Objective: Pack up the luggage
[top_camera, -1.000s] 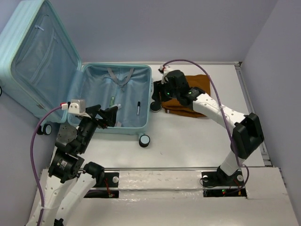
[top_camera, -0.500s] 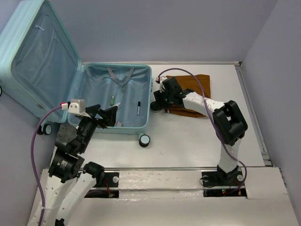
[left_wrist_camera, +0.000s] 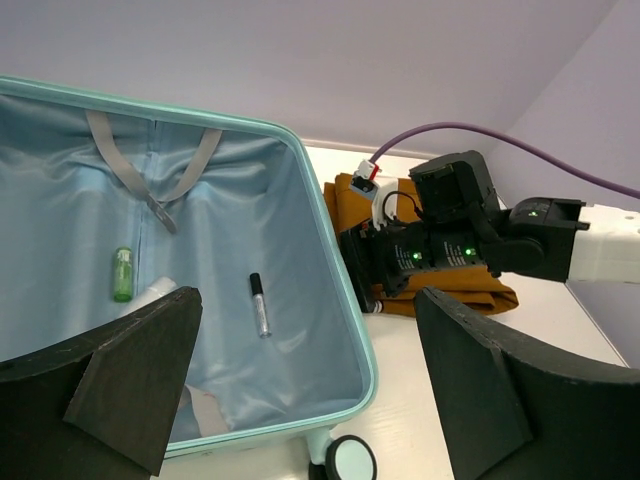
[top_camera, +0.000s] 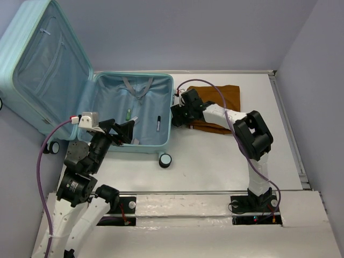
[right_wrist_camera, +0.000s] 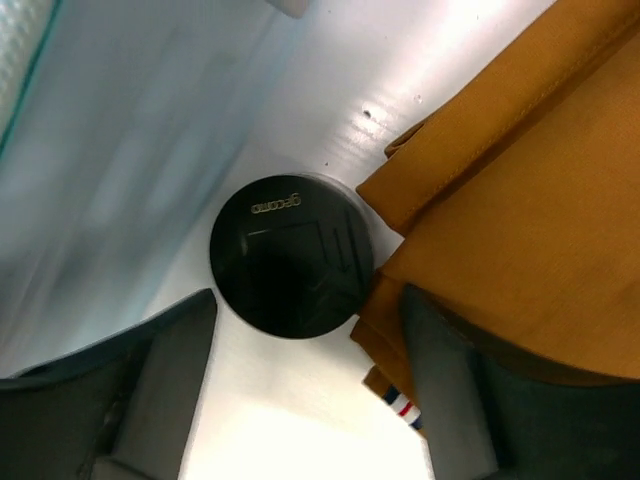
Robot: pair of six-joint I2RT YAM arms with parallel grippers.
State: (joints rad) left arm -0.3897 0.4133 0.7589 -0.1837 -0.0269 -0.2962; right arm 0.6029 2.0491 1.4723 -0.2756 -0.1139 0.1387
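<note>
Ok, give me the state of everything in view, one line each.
luggage: open, lid tipped back.
bottle: lying inside the luggage.
pen: lying inside the luggage.
cloth: folded, outside the luggage.
compact: shut, beside the cloth.
left gripper: open, empty, over the luggage's near edge.
right gripper: open, empty, over the compact.

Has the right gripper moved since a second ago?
Yes: the right gripper moved down, beside the brown cloth, toward the compact.
</note>
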